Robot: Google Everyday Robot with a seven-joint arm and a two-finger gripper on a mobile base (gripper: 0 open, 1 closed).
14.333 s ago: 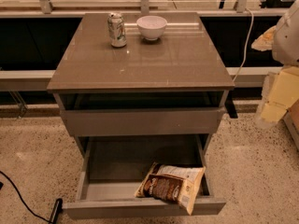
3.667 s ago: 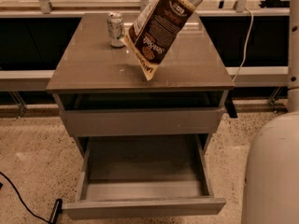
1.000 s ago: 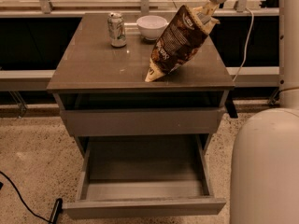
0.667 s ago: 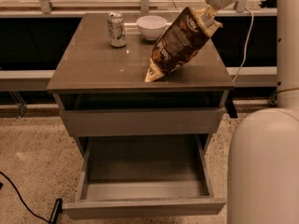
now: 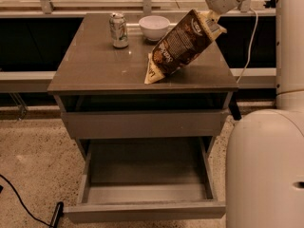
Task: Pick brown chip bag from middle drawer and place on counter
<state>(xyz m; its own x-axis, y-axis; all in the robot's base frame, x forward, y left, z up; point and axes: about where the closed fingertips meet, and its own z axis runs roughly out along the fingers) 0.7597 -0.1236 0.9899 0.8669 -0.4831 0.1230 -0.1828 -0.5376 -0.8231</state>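
Observation:
The brown chip bag (image 5: 182, 43) leans tilted over the right half of the counter (image 5: 95, 63). Its cream lower corner touches the counter top and its upper end is up at the right. My gripper (image 5: 212, 19) comes in from the top right and is open at that upper end of the bag. The middle drawer (image 5: 145, 194) is pulled out below, and its flat gray bottom is bare.
A soda can (image 5: 118, 30) and a white bowl (image 5: 154, 26) stand at the back of the counter, left of the bag. My white body (image 5: 266, 170) fills the lower right. A black cable (image 5: 28, 208) lies on the speckled floor at lower left.
The bag went from lying in the drawer to hanging above the counter, then came down to the right until its lower corner touched. In the last second it has barely moved.

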